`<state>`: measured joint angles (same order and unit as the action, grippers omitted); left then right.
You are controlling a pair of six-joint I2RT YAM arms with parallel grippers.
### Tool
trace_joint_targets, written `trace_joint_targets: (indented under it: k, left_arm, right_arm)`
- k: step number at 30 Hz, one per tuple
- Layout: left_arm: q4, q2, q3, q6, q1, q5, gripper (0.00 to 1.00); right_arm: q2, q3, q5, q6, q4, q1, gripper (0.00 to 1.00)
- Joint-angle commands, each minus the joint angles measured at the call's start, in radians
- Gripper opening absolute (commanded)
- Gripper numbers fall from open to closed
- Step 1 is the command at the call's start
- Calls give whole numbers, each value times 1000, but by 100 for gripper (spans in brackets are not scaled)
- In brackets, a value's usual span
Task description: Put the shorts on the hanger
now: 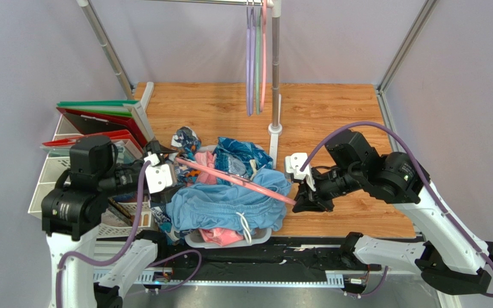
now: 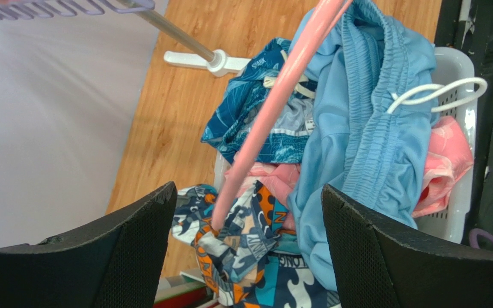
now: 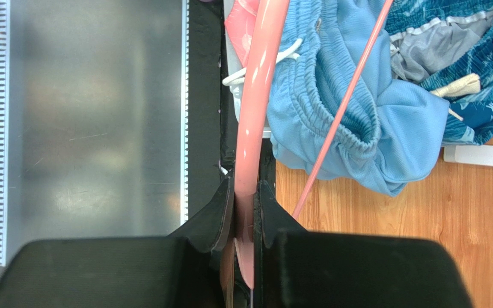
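Observation:
The light blue shorts [image 1: 223, 205] lie heaped on a white laundry basket, waistband and white drawstring showing; they also show in the left wrist view [image 2: 365, 115] and the right wrist view [image 3: 358, 109]. The salmon-pink hanger [image 1: 236, 179] slants across the pile over the shorts' upper edge, and also shows in the left wrist view [image 2: 275, 102]. My right gripper [image 1: 304, 197] is shut on the hanger's right end [image 3: 255, 128], just right of the shorts. My left gripper [image 1: 165, 174] is open at the hanger's left end, its jaws wide around the pink bar and a patterned garment [image 2: 255, 237], gripping nothing.
The white basket [image 1: 259, 236] also holds a dark teal patterned garment [image 1: 239, 154] and a pink garment [image 1: 220, 236]. A clothes rack pole [image 1: 275, 64] with purple and grey-green hangers [image 1: 253, 58] stands behind it. A file organiser [image 1: 101, 119] sits at the left.

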<state>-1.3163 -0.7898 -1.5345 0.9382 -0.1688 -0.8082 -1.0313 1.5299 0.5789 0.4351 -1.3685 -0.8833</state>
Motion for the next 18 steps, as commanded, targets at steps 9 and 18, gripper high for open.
trace_joint_targets:
  k: [9,18]
  left_arm:
    - [64,-74,120,145,-176,-39,70]
    - [147,-60,192,-68,-294,70,0]
  right_arm:
    - [-38,85,64,65,-96,-48,0]
    - [-16,62,-80,8,14,-49,31]
